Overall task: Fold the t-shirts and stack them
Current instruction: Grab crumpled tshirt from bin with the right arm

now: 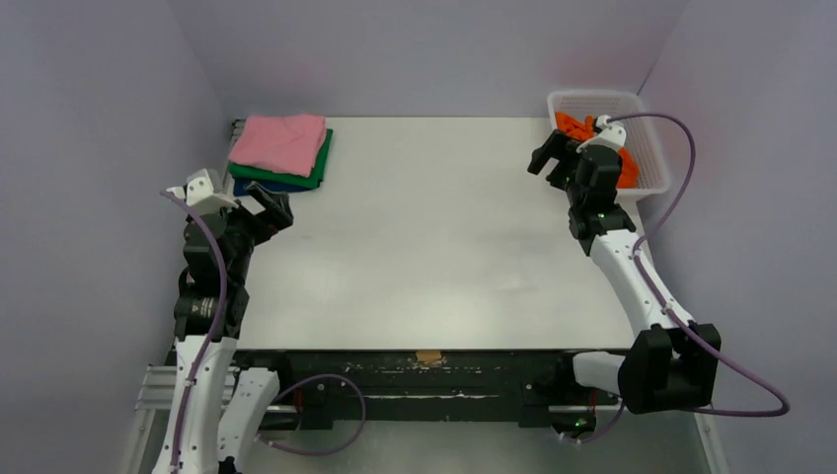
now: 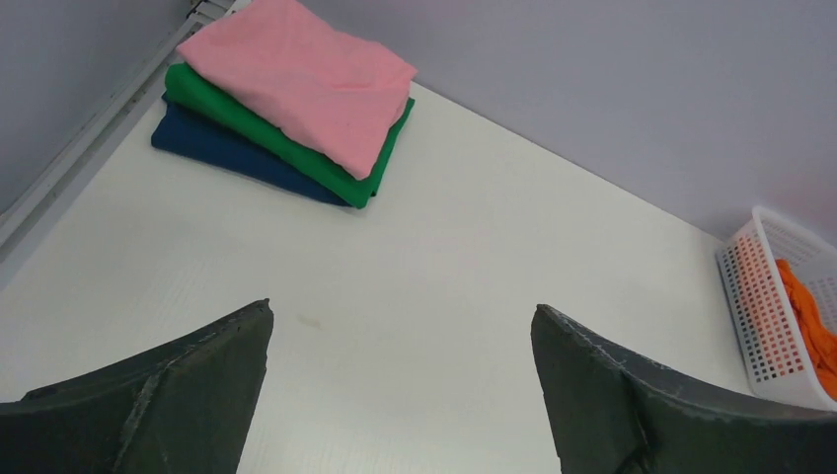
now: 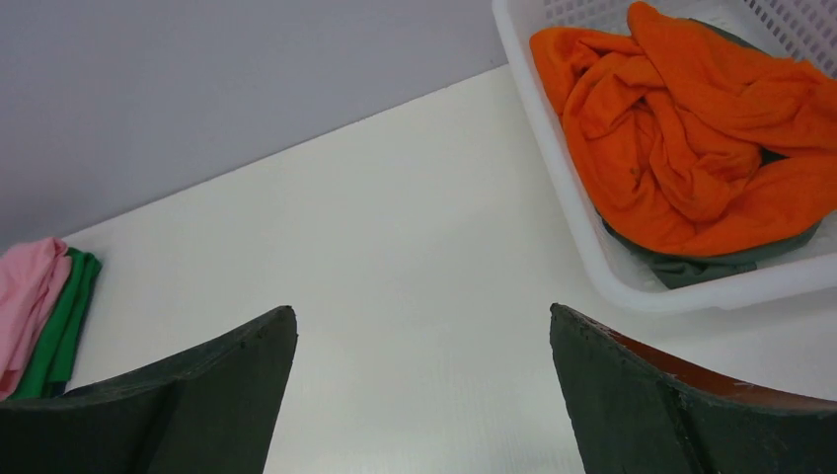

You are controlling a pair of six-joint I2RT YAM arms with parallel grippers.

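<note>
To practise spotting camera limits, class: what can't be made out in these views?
Grey shirt: right wrist view, mostly buried under the orange shirt.
Blue shirt: left wrist view, only edges show beneath the green shirt.
Basket: top view, partly blocked by the right arm.

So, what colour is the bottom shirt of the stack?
The bottom shirt is navy blue; left wrist view shows it best.

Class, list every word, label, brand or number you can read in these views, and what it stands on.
No readable text. The stacked t-shirts, the orange t-shirt and the basket are plain; a tan patch at the near edge of the table is too small to tell.
</note>
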